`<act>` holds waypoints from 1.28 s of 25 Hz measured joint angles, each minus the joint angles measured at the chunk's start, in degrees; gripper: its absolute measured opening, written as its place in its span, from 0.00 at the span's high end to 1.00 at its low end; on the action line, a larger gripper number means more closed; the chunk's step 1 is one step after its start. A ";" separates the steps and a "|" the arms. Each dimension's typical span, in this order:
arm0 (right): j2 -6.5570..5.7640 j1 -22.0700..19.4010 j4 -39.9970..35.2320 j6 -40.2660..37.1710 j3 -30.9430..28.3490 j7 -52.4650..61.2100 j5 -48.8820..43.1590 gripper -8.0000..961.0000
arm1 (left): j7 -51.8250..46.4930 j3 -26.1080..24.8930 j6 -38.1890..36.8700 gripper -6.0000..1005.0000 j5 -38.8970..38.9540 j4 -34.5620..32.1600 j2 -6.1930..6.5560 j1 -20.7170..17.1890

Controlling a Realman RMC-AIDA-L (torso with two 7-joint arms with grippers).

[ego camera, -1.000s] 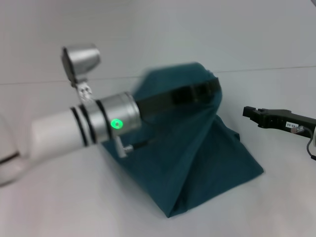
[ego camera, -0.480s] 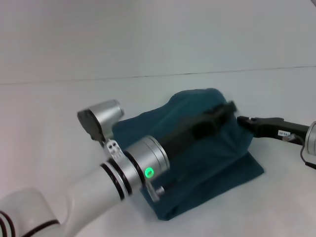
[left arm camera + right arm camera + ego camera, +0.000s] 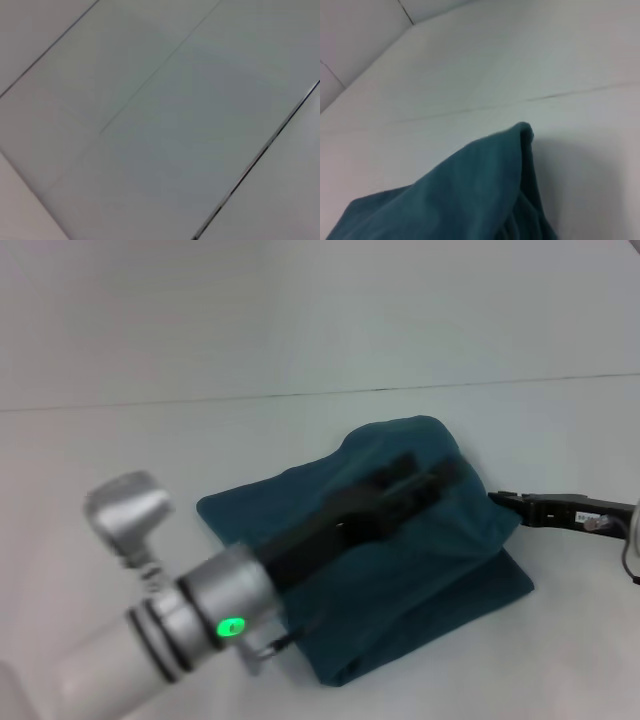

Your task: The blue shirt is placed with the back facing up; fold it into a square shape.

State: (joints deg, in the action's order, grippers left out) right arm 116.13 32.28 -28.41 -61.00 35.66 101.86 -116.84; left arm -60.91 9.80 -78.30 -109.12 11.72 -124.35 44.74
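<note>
A dark teal-blue shirt [image 3: 400, 570] lies bunched in a rough folded heap on a white table [image 3: 120, 460], right of centre in the head view, plain side showing and no lettering visible. The left arm reaches across it from the near left, its black left gripper [image 3: 445, 472] stretched over the raised far hump of cloth; its fingers are apart, not pinching fabric. That hump stands up off the table. The right gripper [image 3: 500, 499] sits low at the heap's right edge, touching or just beside the cloth, perhaps to steady it; its fingers are nearly closed. The fold looks unfinished, not yet square
</note>
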 joint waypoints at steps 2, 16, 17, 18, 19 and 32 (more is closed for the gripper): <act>-1.02 -0.08 -0.58 -1.93 -0.24 2.22 -0.37 0.87 | -3.66 0.22 -3.62 0.48 -2.10 -5.16 0.12 -2.20; -6.95 1.56 -4.16 -17.98 -1.31 15.51 -0.32 0.44 | -13.52 9.52 -14.59 0.07 -3.75 -27.16 0.39 -11.30; -6.99 2.06 -4.17 -17.97 -0.60 16.89 -0.89 0.44 | -13.96 10.51 -14.94 0.07 -3.75 -28.41 0.40 -11.74; -6.99 2.62 -4.15 -17.93 -0.06 18.07 -1.66 0.44 | -14.22 11.48 -15.43 0.07 -3.74 -29.76 0.42 -12.30; -6.88 3.19 -4.04 -17.90 0.21 18.98 -2.53 0.44 | -14.40 12.58 -16.21 0.07 -3.73 -31.37 0.44 -13.09; -5.08 4.77 -3.14 -15.47 1.12 22.47 -5.85 0.45 | -14.10 16.03 -18.87 0.07 -3.79 -36.99 0.51 -18.33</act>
State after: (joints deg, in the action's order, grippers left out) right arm 111.06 37.05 -31.55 -76.47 36.78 124.34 -122.68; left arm -75.01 25.84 -97.17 -112.91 -25.27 -123.84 26.42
